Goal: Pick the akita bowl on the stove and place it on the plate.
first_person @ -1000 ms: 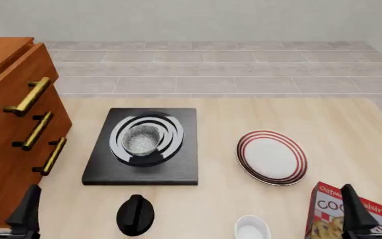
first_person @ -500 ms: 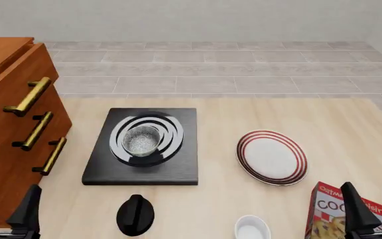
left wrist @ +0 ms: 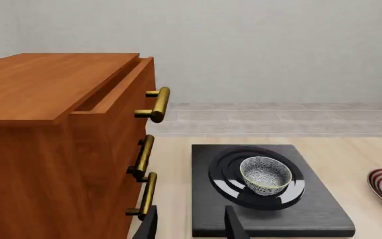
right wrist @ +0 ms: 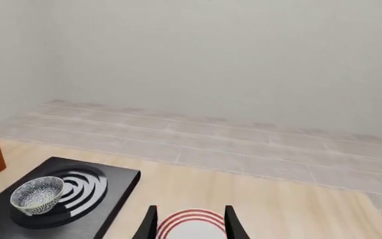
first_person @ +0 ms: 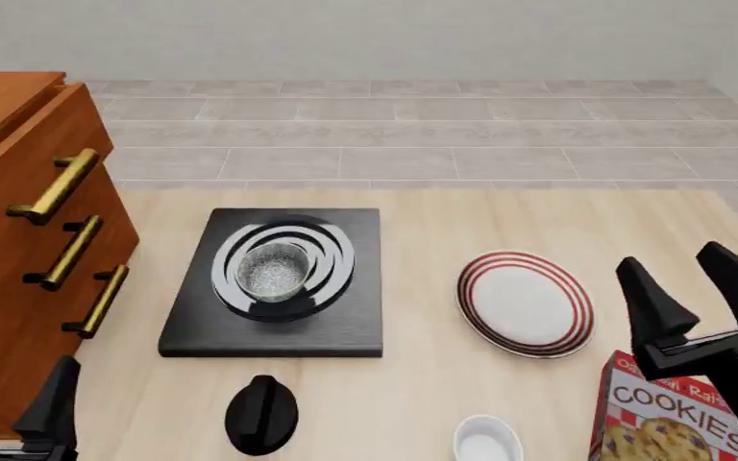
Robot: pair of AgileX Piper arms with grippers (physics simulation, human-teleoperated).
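Note:
The akita bowl (first_person: 273, 270) sits upright in the middle of the stove's rings; it also shows as a speckled bowl (left wrist: 265, 175) in the left wrist view and as a small bowl (right wrist: 37, 194) in the right wrist view. The stove (first_person: 209, 322) is a black slab left of centre. The plate (first_person: 525, 303) with red rings lies to its right. My right gripper (first_person: 694, 283) hangs open above the table, just right of the plate. My left gripper (first_person: 12, 384) stays open at the near left edge. Neither holds anything.
A wooden drawer cabinet (first_person: 23, 240) with brass handles stands at the left. A black round knob (first_person: 261, 414) lies in front of the stove. A plain white small bowl (first_person: 487, 441) and a cookie box (first_person: 664, 427) sit near the front right.
My right gripper has risen and moved forward from the front right corner to beside the plate, uncovering more of the cookie box. The left gripper and bowl have not moved.

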